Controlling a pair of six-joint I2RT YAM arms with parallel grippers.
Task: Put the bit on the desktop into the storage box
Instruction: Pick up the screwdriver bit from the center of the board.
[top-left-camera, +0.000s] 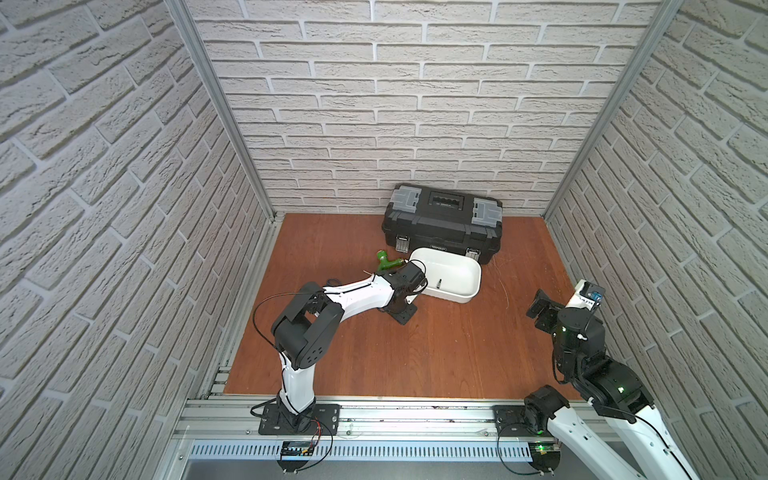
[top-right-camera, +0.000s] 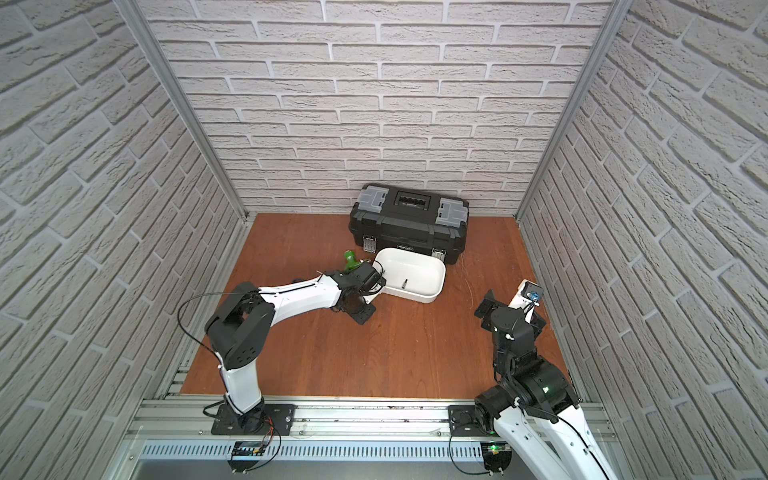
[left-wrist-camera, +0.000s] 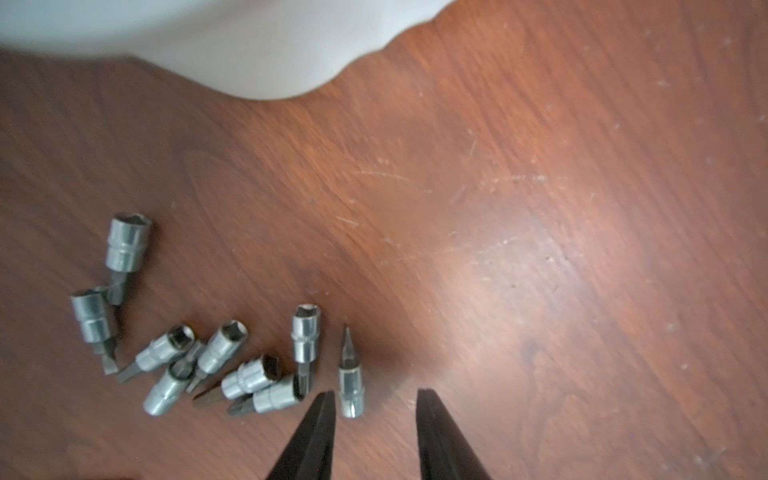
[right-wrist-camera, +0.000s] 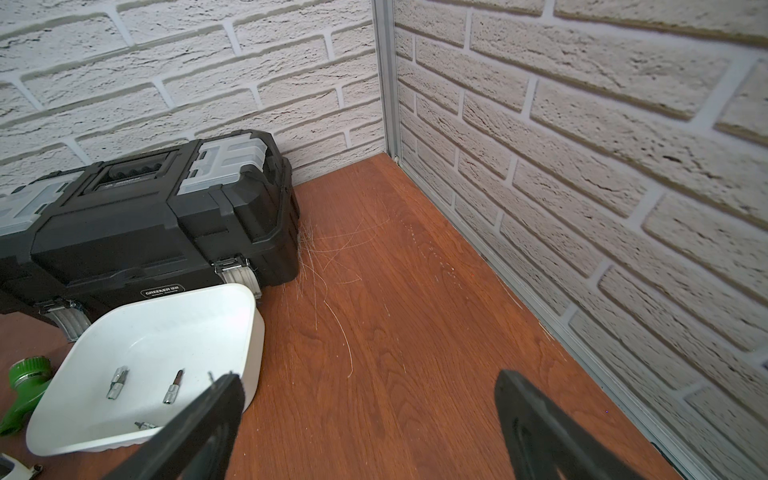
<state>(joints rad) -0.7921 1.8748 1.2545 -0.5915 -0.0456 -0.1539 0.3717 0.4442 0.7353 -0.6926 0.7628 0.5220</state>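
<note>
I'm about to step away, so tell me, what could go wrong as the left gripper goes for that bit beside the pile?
The lone bit sits off-centre between the jaws of the left gripper, near one finger, so closing may roll it away. The pile of bits lies right beside that finger and could get nudged or pinched too.

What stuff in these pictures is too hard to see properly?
Pile of bits: both top views, hidden by the left arm.
Storage box: left wrist view, blurred and cut off by the edge.
Bits in the box: top views, too small to count; right wrist view, the right gripper covers part.
Green fitting: right wrist view, cut off by the edge.
</note>
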